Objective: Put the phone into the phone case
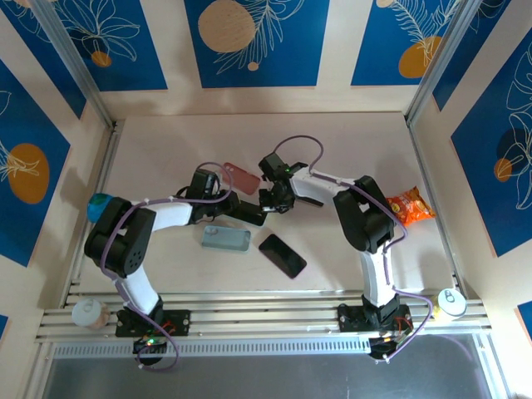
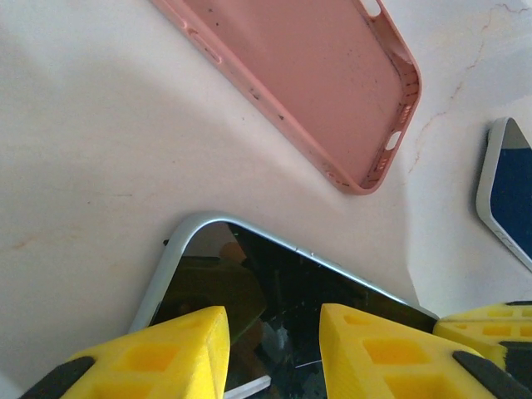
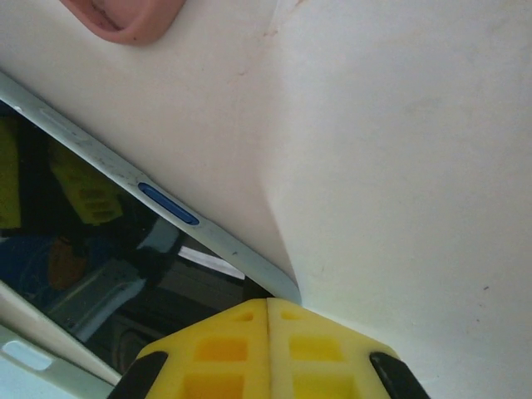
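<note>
Matte tabletop (image 2: 83,125), glossy phone (image 2: 274,291), rounded pink case (image 2: 307,75)

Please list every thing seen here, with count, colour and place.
soft pink phone case: one, pink, open side up, beyond grippers
silver-edged dark-screen phone: one, dark, between the two grippers
glossy black phone: one, black, front middle
pale grey-blue flat rectangle: one, grey-blue, left of black phone
orange snack bag: one, orange, right side
silver metal can: one, silver, near right corner
pale cup: one, whitish, near left corner
left gripper: one, yellow, apart, over that phone's end
right gripper: one, yellow, shut, at its corner
</note>
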{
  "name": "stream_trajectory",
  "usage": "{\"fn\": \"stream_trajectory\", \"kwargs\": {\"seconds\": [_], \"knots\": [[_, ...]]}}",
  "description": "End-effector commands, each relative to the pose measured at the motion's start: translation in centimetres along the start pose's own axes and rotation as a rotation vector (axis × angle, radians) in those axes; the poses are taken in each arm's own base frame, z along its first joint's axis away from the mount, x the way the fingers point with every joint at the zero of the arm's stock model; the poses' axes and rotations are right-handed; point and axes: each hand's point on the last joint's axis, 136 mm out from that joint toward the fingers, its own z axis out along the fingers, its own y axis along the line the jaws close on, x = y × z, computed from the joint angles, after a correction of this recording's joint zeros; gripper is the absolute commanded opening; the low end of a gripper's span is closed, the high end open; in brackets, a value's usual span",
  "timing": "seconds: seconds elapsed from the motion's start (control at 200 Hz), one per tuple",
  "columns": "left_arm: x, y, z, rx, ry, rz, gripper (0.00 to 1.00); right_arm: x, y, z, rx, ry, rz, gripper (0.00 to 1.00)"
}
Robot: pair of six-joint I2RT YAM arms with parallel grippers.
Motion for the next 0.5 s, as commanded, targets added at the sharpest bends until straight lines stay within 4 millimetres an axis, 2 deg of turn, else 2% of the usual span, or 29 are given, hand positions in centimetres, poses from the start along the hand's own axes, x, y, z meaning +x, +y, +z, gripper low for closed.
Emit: {"fn": "stream_trajectory", "kwargs": {"seconds": [0.0, 0.28, 0.495], "knots": [[2.2, -0.3, 2.1, -0.038, 0.072, 0.057, 0.36, 6.8, -4.5, 3.1, 0.082, 0.225, 0.144, 0.00], [3.8, -5.3, 5.7, 0.023, 0.131, 0.122, 0.36, 5.6, -7.3, -1.0, 0.070, 0.126, 0.245, 0.00], [3.7, -8.3, 7.6, 0.059, 0.149, 0.147, 0.36, 5.3, -8.4, -3.1, 0.042, 0.081, 0.287, 0.00]]}}
